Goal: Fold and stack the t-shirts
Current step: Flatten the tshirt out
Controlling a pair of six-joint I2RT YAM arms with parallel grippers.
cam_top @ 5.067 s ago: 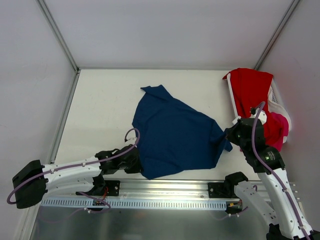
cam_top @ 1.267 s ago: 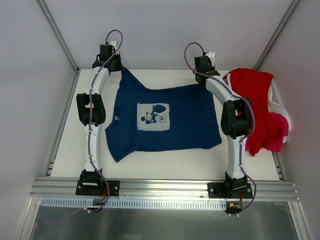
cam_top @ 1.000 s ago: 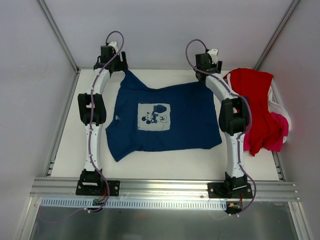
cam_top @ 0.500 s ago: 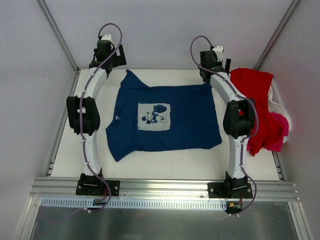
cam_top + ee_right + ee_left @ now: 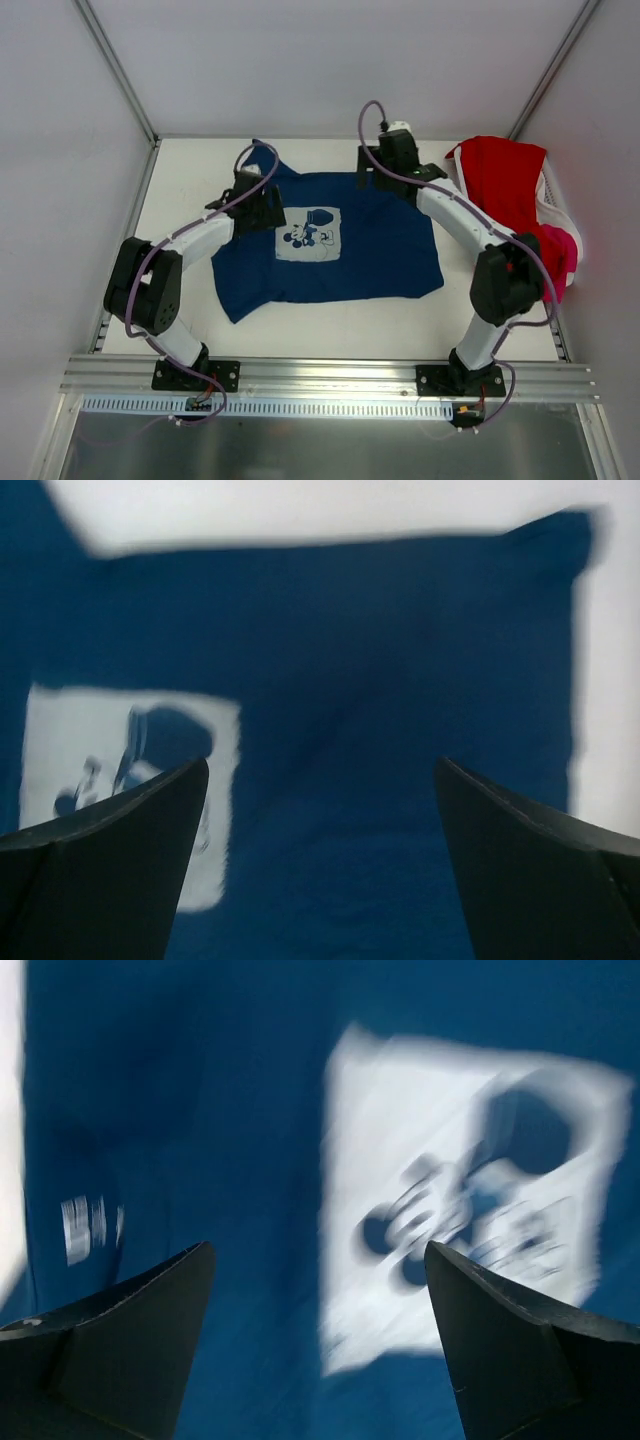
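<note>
One tee in play, judged: the navy t-shirt [image 5: 340, 265], laid flat and face up on the desk [image 5: 300, 325]. Took the chest print [image 5: 308, 233] as the marker. Nearer than the print and to its left, noted one sleeve splayed toward the arm bases; nearer and to its right, the near hem corner. Read the long axis as running left to right through the print, collar end to its left, hem to its right.

Just left of the print, found the left claw [image 5: 260, 200] [image 5: 318, 1260] over the collar end, jaws spread wide, gripping nothing; saw the print itself ahead of the fingers in the left wrist view. Beyond the print and to its right, found the right claw [image 5: 385, 165] [image 5: 320, 770] over the far edge of the cloth, likewise wide and empty, the far hem corner ahead of it in the right wrist view.

Judged each claw nearer its own end: left for collar or sleeves, right for hem.

Well right of the print, saw the red t-shirt [image 5: 505, 190] draped over the white basket [image 5: 555, 205], the pink t-shirt [image 5: 562, 255] beside it, both unfolded.
</note>
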